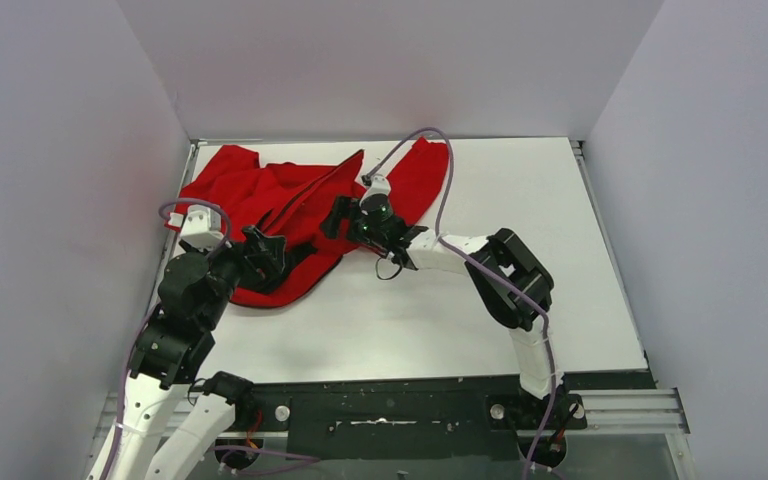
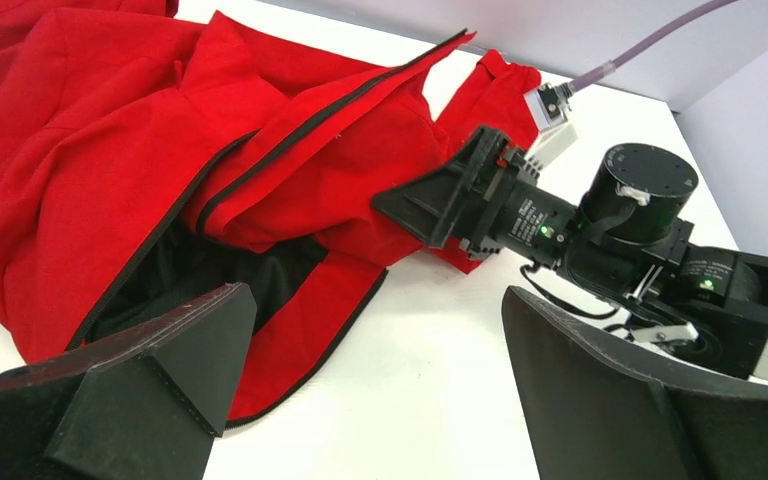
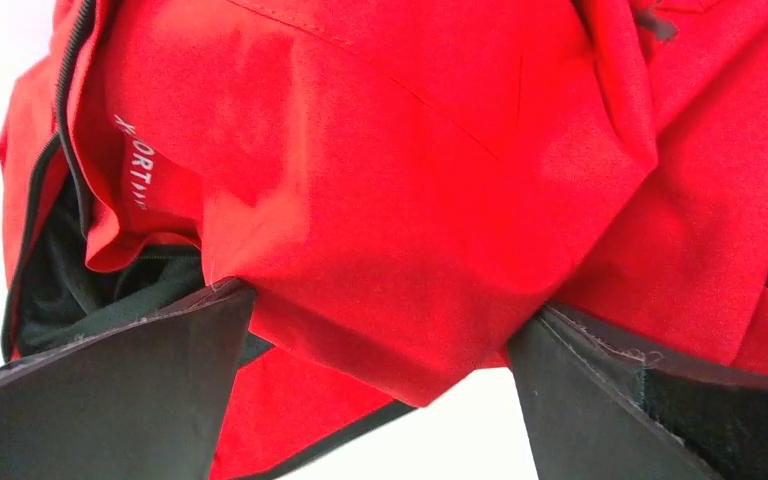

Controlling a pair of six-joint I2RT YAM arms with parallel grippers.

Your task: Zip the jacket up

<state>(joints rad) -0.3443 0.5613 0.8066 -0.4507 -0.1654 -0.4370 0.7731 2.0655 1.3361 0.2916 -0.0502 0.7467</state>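
The left tool (image 2: 375, 310) is spread wide and holds nothing. Between its two black fingers (image 2: 160, 380) lies bare white worktop (image 2: 440, 400). The hem of the bright red soft long-sleeved jacket (image 2: 110, 150) lies just ahead of the finger on the left of its own camera's view. Beyond that finger the jacket's front gapes, unzipped, showing dark lining (image 2: 210, 270). The dark front zipper (image 2: 290, 140) runs away from the tool along the raised edge of a red panel.

The right tool (image 3: 385, 310) is also spread wide. A thick fold of the jacket bulges into the gap between its fingers (image 3: 140, 380) and seems to brush both inner faces, but the fingers are not pressed together on it. Left of this fold there is more lining, and white lettering (image 3: 130, 165) runs along the red cloth above the left finger.

Seen from above, the two tools point toward each other across the jacket's lower front. A grey side wall (image 1: 60, 200) stands near the left tool's outer side. To the right of and behind the right tool the worktop is wide and bare. A lilac cable (image 1: 440, 190) arcs over the right tool's back. Beyond both tools, the jacket reaches almost to the worktop's far edge.
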